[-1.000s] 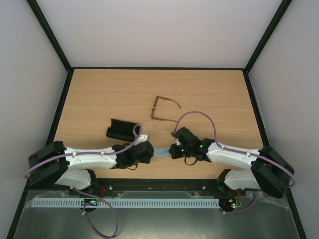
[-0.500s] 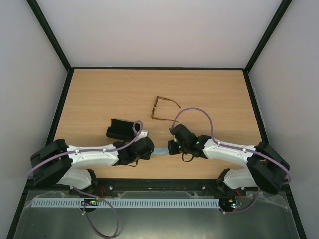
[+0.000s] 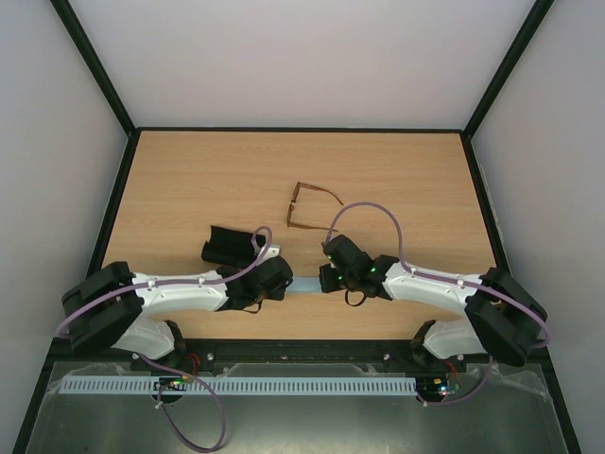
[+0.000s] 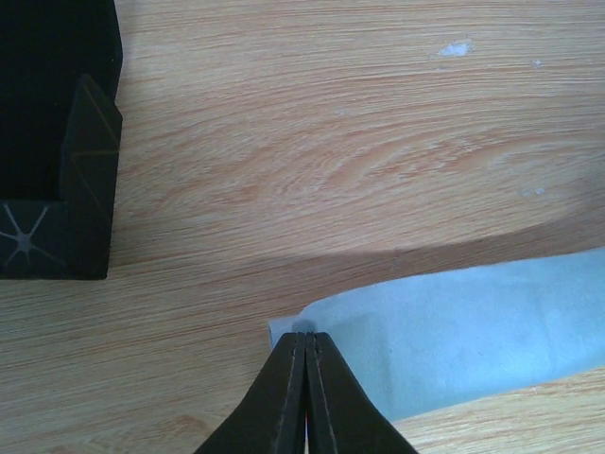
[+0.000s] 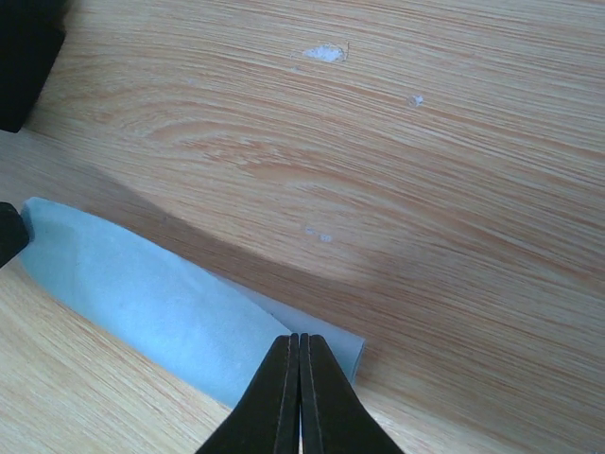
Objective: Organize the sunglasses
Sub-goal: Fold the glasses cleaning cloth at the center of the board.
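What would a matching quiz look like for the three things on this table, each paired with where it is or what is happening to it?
Things:
1. sunglasses
2. black case
3. blue cloth

Places or states:
A. pinched at opposite ends by the left gripper and the right gripper
B. lying free on the table, touched by nothing
C. resting next to the left arm

Pairs: 1-B, 2-C, 3-A

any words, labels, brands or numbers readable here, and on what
None can be read.
The black oblong case shows only a faint star-shaped line mark, no letters.
The light blue-grey cloth, the thin brown-framed sunglasses and the wooden table carry no text.
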